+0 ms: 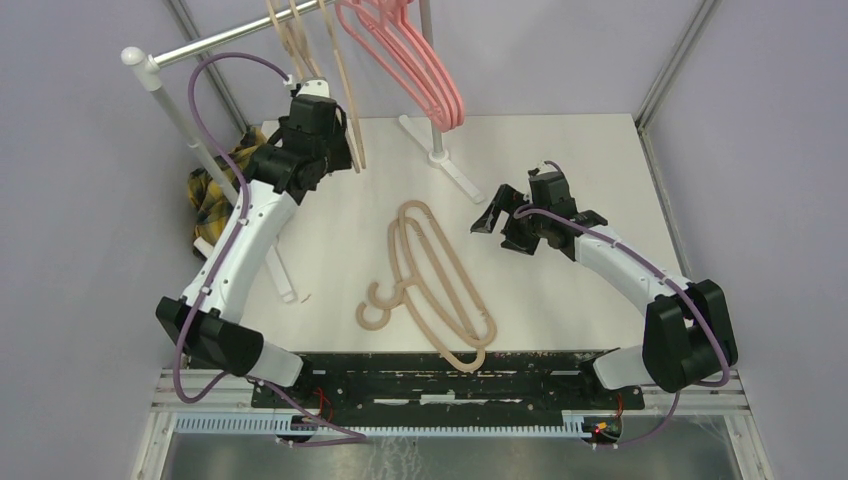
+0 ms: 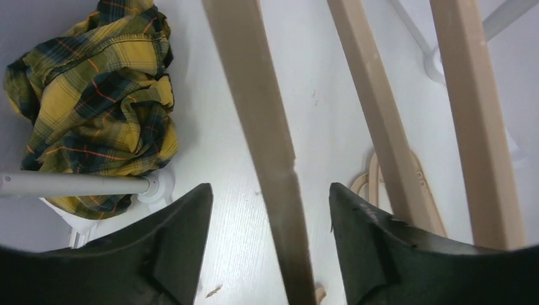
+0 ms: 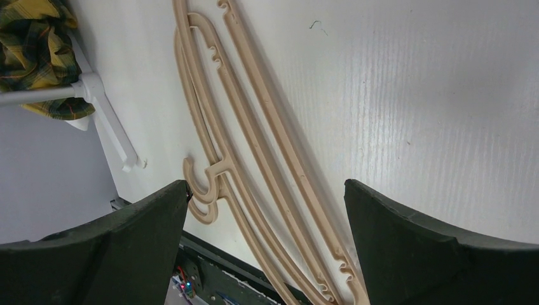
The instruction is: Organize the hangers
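Two beige hangers (image 1: 432, 285) lie stacked on the white table; they also show in the right wrist view (image 3: 254, 146). More beige hangers (image 1: 300, 45) and several pink hangers (image 1: 415, 65) hang on the rail. My left gripper (image 1: 340, 150) is open around the lower bar of a hanging beige hanger (image 2: 270, 146), which passes between the jaws without touching them (image 2: 270, 197). My right gripper (image 1: 500, 228) is open and empty, above the table to the right of the lying hangers (image 3: 264, 190).
A yellow-black plaid cloth (image 1: 215, 190) lies bunched at the rack's left post (image 1: 180, 110); it also shows in the left wrist view (image 2: 95, 108). The rack's white foot (image 1: 455, 165) stands at the back middle. A dark mounting plate (image 1: 440, 375) runs along the near edge.
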Controlling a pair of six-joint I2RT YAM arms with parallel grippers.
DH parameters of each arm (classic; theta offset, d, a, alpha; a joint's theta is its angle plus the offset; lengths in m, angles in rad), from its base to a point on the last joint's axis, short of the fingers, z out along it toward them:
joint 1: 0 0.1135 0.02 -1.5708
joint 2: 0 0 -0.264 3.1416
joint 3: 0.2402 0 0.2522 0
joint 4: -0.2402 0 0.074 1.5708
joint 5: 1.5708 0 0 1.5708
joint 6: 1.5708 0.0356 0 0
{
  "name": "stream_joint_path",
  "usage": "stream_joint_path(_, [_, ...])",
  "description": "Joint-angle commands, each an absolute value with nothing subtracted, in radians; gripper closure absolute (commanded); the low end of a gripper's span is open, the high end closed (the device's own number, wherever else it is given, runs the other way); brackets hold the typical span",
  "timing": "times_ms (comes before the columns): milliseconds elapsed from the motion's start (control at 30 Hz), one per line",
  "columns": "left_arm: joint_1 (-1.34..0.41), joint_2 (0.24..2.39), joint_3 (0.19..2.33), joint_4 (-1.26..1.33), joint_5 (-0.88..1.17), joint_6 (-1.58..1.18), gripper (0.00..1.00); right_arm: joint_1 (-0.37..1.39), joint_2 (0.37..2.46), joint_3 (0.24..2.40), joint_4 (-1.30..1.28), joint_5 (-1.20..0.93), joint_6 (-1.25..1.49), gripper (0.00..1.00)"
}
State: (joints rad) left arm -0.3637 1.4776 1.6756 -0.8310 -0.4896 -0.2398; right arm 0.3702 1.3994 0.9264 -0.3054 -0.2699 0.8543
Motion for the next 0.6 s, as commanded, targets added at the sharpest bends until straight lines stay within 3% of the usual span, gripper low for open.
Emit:
stream_joint_path(0, [-0.36, 1.382, 1.645, -0.791, -0.418, -0.202, 0.15, 0.366, 1.368, 0.943, -0.278, -0.291, 0.804, 0.0])
stream_joint_path(67, [-0.36, 1.342, 1.605, -0.781, -0.38, -0.2, 0.01, 0.367, 1.381, 0.953, -0.278, -0.306, 0.789, 0.0])
stream_joint_path(300, [-0.361, 1.084, 1.307, -0.681, -0.199, -0.228, 0.01, 0.438, 1.459, 1.046, -0.306, -0.325, 0.705, 0.0])
stream_joint_path(567, [-0.362, 0.789, 0.967, -0.596, -0.043, -0.347, 0.01, 0.668, 1.708, 1.348, -0.426, -0.223, 0.587, 0.05])
